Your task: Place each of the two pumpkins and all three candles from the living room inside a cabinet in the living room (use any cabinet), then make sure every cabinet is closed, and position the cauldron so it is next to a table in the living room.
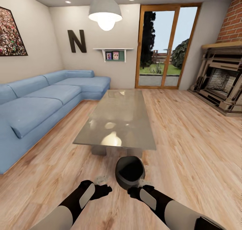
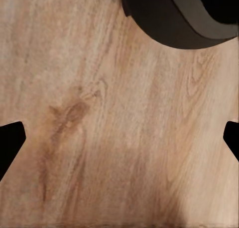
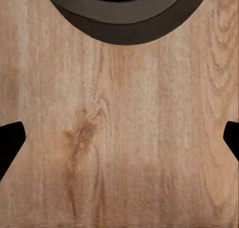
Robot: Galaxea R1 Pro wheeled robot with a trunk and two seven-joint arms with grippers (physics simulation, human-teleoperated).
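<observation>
The matte-black cauldron (image 1: 130, 172) stands upright on the wood floor, just off the near end of the glass-topped table (image 1: 127, 109). My left gripper (image 1: 105, 190) hangs low beside the cauldron's left side, and my right gripper (image 1: 134, 191) is just in front of its near wall. The left wrist view shows part of the cauldron (image 2: 169, 18) beyond the open left gripper (image 2: 119, 143), with bare floor between the fingers. The right wrist view has the cauldron's rim (image 3: 124, 26) ahead of the open right gripper (image 3: 119, 143). Pumpkins, candles and cabinet are out of view.
A blue corner sofa (image 1: 40, 102) runs along the left wall. A stone fireplace (image 1: 222, 82) sits at the right under brick. Glass patio doors (image 1: 164, 45) close the far wall. Wide wood floor (image 1: 198, 149) lies to the table's right.
</observation>
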